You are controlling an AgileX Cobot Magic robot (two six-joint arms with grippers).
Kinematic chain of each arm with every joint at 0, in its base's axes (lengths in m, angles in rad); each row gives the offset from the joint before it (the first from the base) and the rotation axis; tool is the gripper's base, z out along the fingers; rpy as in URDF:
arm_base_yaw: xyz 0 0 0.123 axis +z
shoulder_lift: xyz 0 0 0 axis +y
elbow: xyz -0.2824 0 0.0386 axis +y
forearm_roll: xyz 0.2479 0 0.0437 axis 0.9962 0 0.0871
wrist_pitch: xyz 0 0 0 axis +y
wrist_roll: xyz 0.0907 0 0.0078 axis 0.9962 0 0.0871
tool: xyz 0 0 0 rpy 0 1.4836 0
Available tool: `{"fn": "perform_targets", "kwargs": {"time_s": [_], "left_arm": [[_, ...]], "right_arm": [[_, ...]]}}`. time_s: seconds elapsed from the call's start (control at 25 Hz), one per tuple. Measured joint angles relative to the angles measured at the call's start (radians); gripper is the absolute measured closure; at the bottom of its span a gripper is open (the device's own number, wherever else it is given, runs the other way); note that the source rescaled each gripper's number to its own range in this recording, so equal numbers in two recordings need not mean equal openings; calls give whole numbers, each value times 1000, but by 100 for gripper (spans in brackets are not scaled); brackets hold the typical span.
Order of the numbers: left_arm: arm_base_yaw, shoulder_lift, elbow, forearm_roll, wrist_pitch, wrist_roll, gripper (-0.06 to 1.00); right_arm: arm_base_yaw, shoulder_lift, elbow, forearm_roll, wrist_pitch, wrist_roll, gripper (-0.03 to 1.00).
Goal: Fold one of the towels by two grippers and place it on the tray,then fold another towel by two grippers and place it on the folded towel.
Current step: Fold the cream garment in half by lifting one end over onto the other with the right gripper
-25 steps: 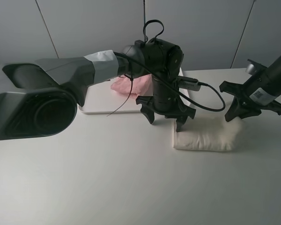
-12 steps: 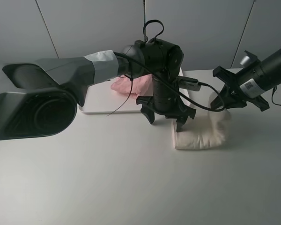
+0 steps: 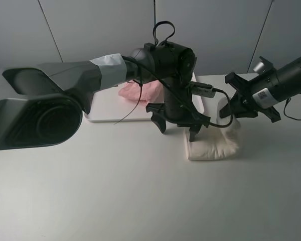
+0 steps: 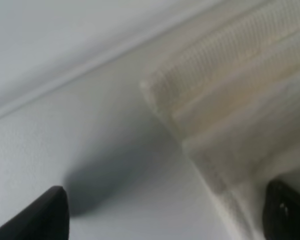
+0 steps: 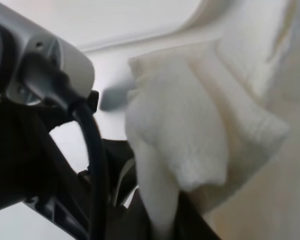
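tray (image 3: 108, 114): pink towel (image 3: 134, 92) inside, partly behind left arm (image 3: 85, 75)
left gripper (image 3: 176, 132): spread wide, empty, above cream towel (image 3: 213, 146)
right gripper (image 3: 231, 111): pinching cream towel's raised edge

The left arm (image 3: 65, 80) wore a bulky grey shell banded with pale tape (image 3: 110, 63), black cables (image 5: 95, 155) looped off its black claw-shaped left gripper (image 3: 176, 126) past a silvery plug (image 5: 45, 50), and the slim black right arm (image 3: 291, 75) carried a white printed label (image 3: 263, 94).

Your white table (image 3: 115, 191) carries the tray (image 3: 106, 113) and, just off the tray's front right corner, the cream towel (image 3: 213, 148), its right end raised.
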Motion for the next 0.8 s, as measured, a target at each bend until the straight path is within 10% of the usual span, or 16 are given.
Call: {"fn": "perform_targets", "kwargs": {"time_s": [0.8], "left_arm": [[57,-75,-4,-136,2,64,-5]], "right_arm": [[2,0,46,139,-20,-117,95]]}}
